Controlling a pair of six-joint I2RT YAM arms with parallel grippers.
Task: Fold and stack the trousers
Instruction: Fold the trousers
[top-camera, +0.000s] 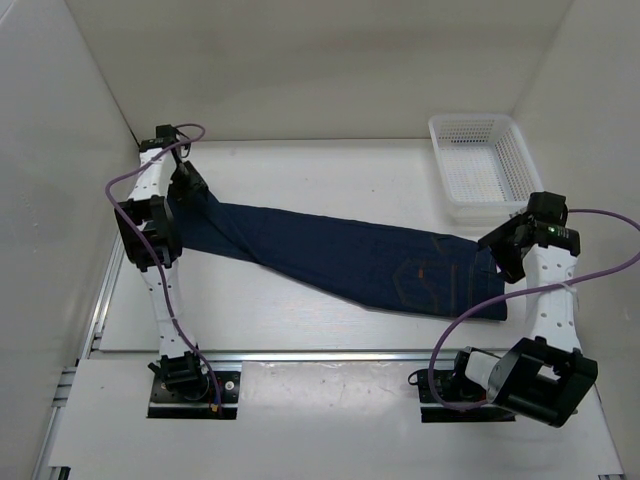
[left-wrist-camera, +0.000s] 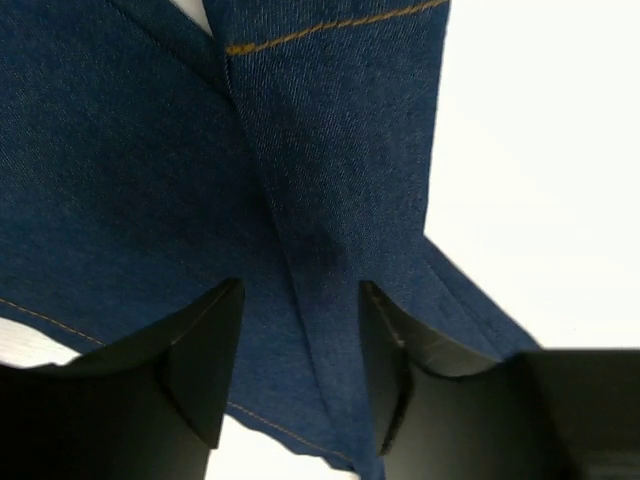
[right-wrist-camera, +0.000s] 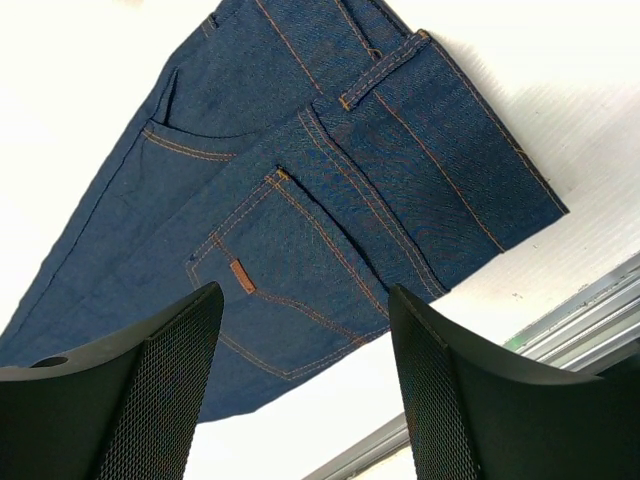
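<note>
Top view, trousers (top-camera: 340, 255): spread in one long dark band across the worktop (top-camera: 300, 170), slanting from the far left corner area down toward the near right; the waist end lies at the right, the leg ends at the left.
Top view, left end effector (top-camera: 190, 185): down over the leg ends near the worktop's left edge; its state is hard to tell from here.
Top view, right end effector (top-camera: 503, 252): at the waist end, close to the right edge.
Top view, basket (top-camera: 440, 165): white, in the far right corner, apart from the trousers.
Left wrist view, left end effector (left-wrist-camera: 300, 300): jaws apart, not clamped; the two black fingers (left-wrist-camera: 200, 360) stand either side of a raised crease in the denim.
Left wrist view, trousers (left-wrist-camera: 130, 170): fill most of the frame beneath the fingers, with a line of orange stitching (left-wrist-camera: 330, 25) at the top; bare worktop (left-wrist-camera: 540, 150) to the right.
Right wrist view, right end effector (right-wrist-camera: 305, 295): jaws wide apart, nothing between them, held above the cloth.
Right wrist view, trousers (right-wrist-camera: 300, 170): waist end flat on the worktop (right-wrist-camera: 80, 60), a back pocket (right-wrist-camera: 270, 270) with a small brown patch (right-wrist-camera: 241, 277) facing up.
Right wrist view, rail (right-wrist-camera: 590, 310): metal, along the worktop's near edge, just beyond the waist.
</note>
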